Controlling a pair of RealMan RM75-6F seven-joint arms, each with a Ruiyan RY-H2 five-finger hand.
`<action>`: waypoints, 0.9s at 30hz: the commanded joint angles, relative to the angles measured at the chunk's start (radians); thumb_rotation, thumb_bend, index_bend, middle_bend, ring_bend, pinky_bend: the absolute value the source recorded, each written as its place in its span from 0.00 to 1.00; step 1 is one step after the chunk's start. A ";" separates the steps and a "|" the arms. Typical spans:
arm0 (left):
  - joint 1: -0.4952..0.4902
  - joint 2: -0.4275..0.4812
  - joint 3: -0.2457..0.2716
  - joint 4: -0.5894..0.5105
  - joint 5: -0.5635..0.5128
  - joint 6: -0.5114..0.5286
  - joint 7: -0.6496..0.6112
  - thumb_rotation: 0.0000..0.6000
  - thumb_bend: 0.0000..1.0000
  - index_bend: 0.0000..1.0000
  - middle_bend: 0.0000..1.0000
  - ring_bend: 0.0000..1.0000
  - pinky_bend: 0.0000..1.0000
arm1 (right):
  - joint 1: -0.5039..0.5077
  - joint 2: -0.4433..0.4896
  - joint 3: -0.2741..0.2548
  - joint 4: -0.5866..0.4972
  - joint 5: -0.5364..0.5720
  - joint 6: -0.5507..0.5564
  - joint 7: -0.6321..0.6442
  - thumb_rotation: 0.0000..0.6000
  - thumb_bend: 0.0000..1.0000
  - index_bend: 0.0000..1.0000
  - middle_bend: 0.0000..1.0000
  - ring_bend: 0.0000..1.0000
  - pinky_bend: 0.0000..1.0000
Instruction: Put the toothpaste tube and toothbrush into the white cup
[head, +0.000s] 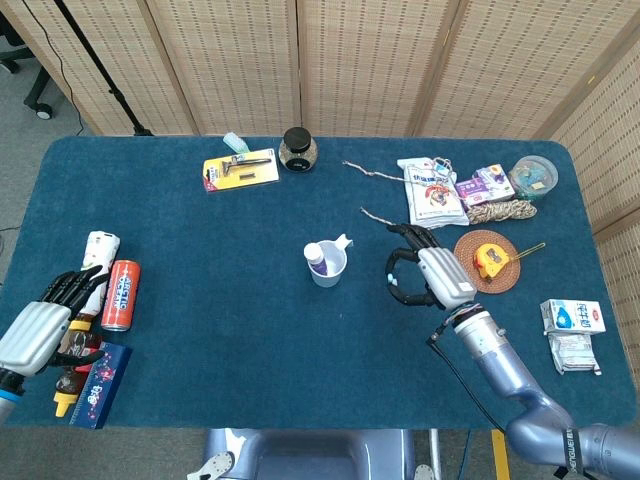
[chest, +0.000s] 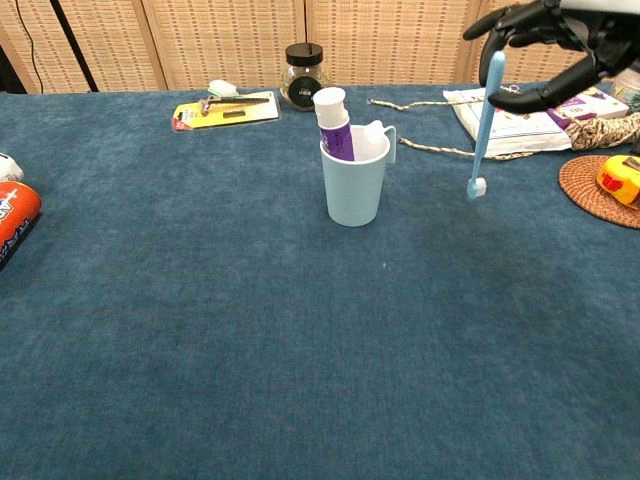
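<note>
The white cup (head: 328, 268) (chest: 354, 183) stands upright mid-table with the white and purple toothpaste tube (head: 316, 258) (chest: 334, 125) standing in it. To the right of the cup, well above the table, my right hand (head: 432, 272) (chest: 560, 45) holds the light blue toothbrush (chest: 482, 125) (head: 397, 292); the brush hangs nearly upright with its head down. My left hand (head: 45, 322) rests at the table's left edge with fingers curled loosely, holding nothing.
A red can (head: 120, 294), a white bottle (head: 98, 250) and a blue box (head: 98, 388) lie by the left hand. A razor pack (head: 240, 170), a dark jar (head: 298, 150), a cord, packets (head: 432, 195), a coaster with a tape measure (head: 488, 260) and a milk carton (head: 572, 318) fill the back and right.
</note>
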 joint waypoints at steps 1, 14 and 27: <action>-0.001 0.001 0.000 0.001 0.000 0.000 -0.004 1.00 0.09 0.00 0.00 0.00 0.00 | 0.019 0.016 0.032 -0.026 0.042 -0.009 -0.012 1.00 0.44 0.58 0.12 0.00 0.00; -0.002 0.007 0.003 0.006 0.009 0.004 -0.025 1.00 0.09 0.00 0.00 0.00 0.00 | 0.071 0.066 0.128 -0.117 0.197 -0.008 -0.085 1.00 0.46 0.58 0.12 0.00 0.00; -0.016 0.014 0.010 0.017 0.025 -0.013 -0.065 1.00 0.09 0.00 0.00 0.00 0.00 | 0.191 0.045 0.197 -0.196 0.426 0.015 -0.238 1.00 0.46 0.58 0.12 0.00 0.00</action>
